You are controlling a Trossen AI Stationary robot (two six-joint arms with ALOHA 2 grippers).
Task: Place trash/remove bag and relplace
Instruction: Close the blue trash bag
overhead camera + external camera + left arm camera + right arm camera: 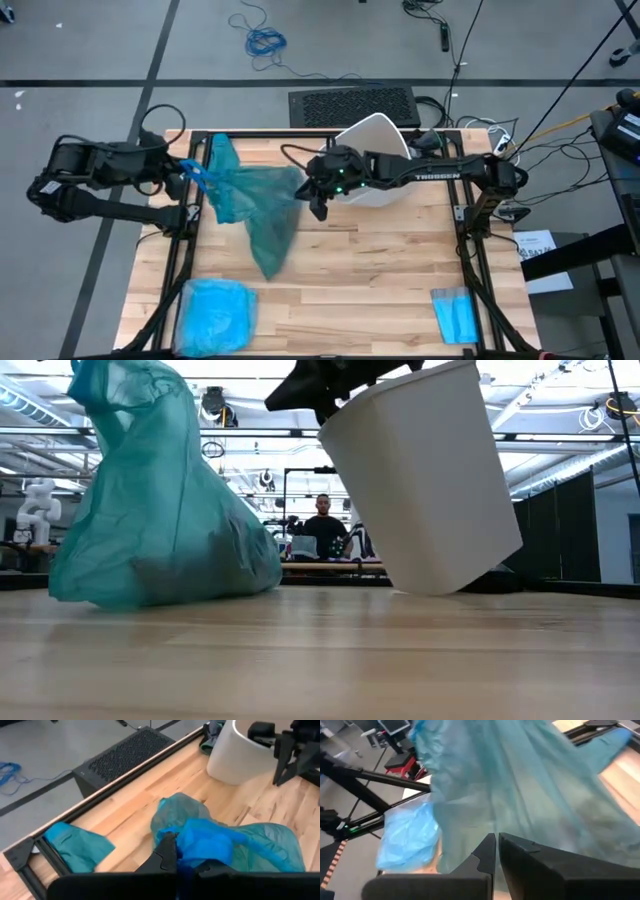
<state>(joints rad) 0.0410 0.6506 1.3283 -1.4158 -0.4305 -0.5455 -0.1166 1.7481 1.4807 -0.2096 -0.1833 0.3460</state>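
Bag: teal bag (pixel 262 205), out of the bin (pixel 380 150), bunching in left gripper (pixel 192 175) jaws.
Right gripper: right gripper (pixel 318 205) jaws shut, empty, beside bag.
Next: fitting the fresh liner (pixel 217 315).

bag (pixel 262 203): thin crinkly teal plastic (translucent) | bin (pixel 425 470): smooth matt white | table (pixel 360 270): pale wood

The teal bag (pixel 255 205) and the white bin (pixel 375 150) crowd the table's far half; the near middle lies open.
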